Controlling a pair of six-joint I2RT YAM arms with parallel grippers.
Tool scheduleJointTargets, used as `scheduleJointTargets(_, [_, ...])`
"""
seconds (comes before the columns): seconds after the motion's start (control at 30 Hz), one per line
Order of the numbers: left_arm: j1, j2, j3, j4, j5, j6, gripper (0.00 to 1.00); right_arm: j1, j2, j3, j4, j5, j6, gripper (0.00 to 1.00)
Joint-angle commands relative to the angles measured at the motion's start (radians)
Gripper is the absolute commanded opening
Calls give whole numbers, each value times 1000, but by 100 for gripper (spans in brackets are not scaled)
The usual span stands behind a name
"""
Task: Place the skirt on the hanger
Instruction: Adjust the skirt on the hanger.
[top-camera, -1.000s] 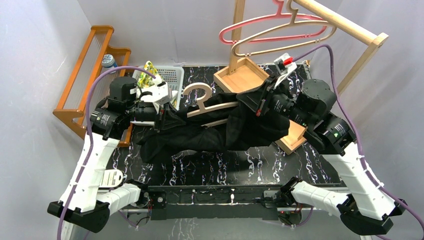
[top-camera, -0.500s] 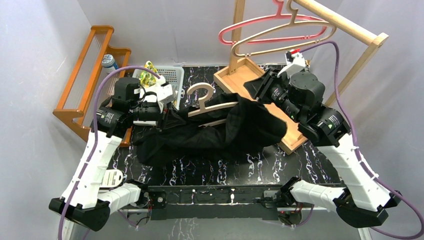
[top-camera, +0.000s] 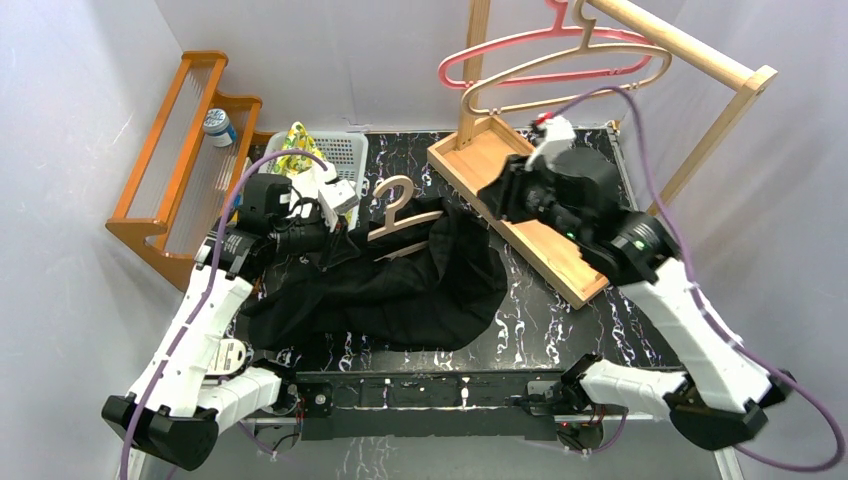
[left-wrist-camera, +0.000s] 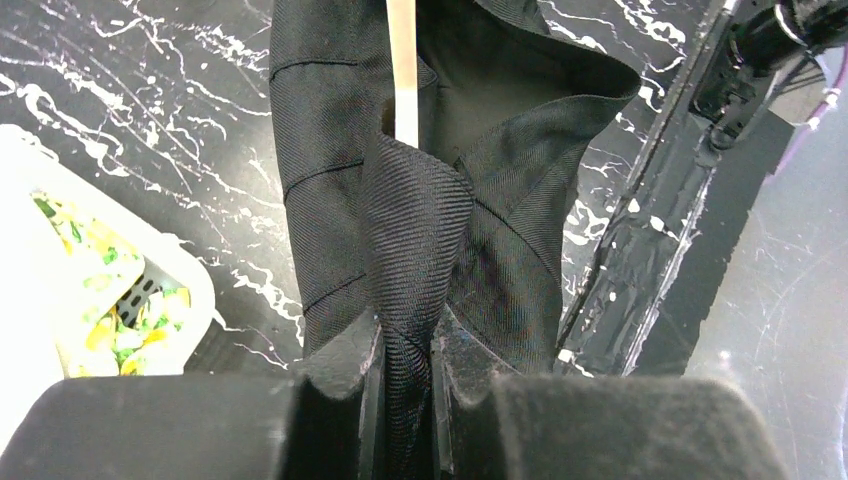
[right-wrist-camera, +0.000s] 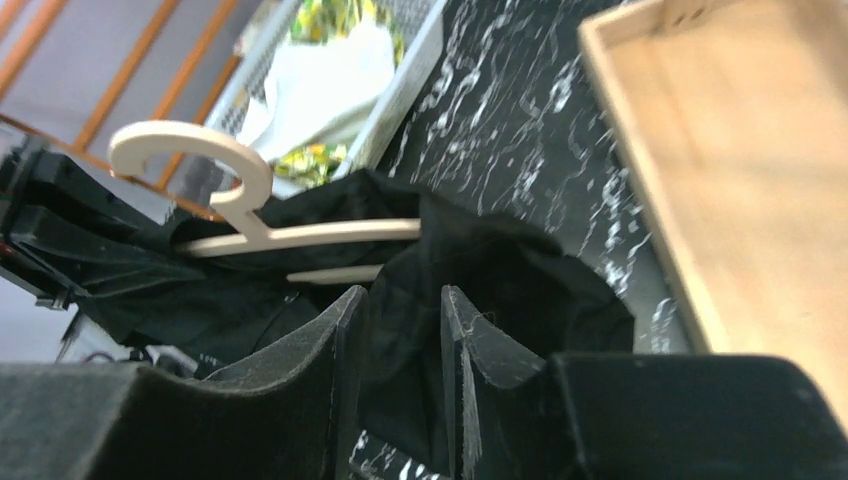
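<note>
So the skirt (top-camera: 400, 290) hangs bunched mid-frame above the tabletop (top-camera: 560, 320), with the hanger (top-camera: 400, 205) poking into it. The left gripper (left-wrist-camera: 407, 335) pinches a fold, while the right gripper (right-wrist-camera: 403, 310) hangs partly open and empty. Looks mid-threading; next it needs to grab the loose side and pull it along.

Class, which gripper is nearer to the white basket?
Left. The left gripper, shut on the black skirt, sits just in front of the white basket; the right gripper hangs open over the wooden tray, far to its right.
</note>
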Motion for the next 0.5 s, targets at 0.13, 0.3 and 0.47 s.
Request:
scheduleJointTargets(0.13, [3, -41, -69, 142, -59, -165, 0, 157, 160, -23, -6, -13, 133, 47])
scheduleJointTargets(0.3, [3, -35, -67, 148, -39, -178, 0, 307, 318, -77, 64, 250, 108, 57])
scheduleJointTargets(0.47, [3, -53, -49, 117, -14, -161, 0, 307, 385, -85, 80, 464, 94, 54])
